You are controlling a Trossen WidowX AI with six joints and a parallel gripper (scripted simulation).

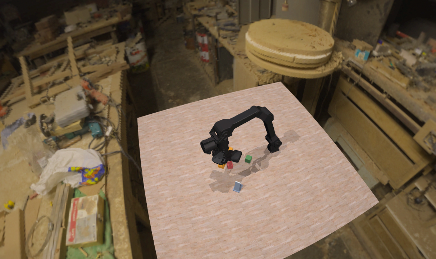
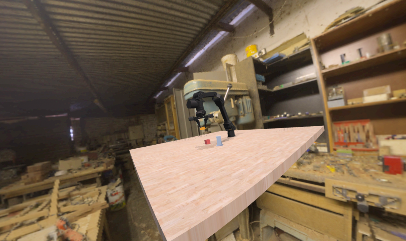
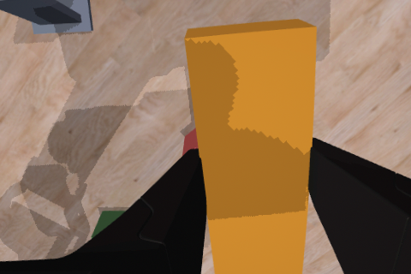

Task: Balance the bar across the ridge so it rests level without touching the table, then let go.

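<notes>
My gripper is shut on the orange bar and holds it in the air above the table. The orange bar runs lengthwise between the fingers; in the top view its middle is hidden by the gripper. The ridge, a blue-grey stand with a narrow top edge and a flat foot, stands on the table. It is apart from the bar, at the upper left in the wrist view.
A red cube lies on the table, partly hidden behind the bar and a finger in the wrist view. A green cube lies between the red cube and the arm's base.
</notes>
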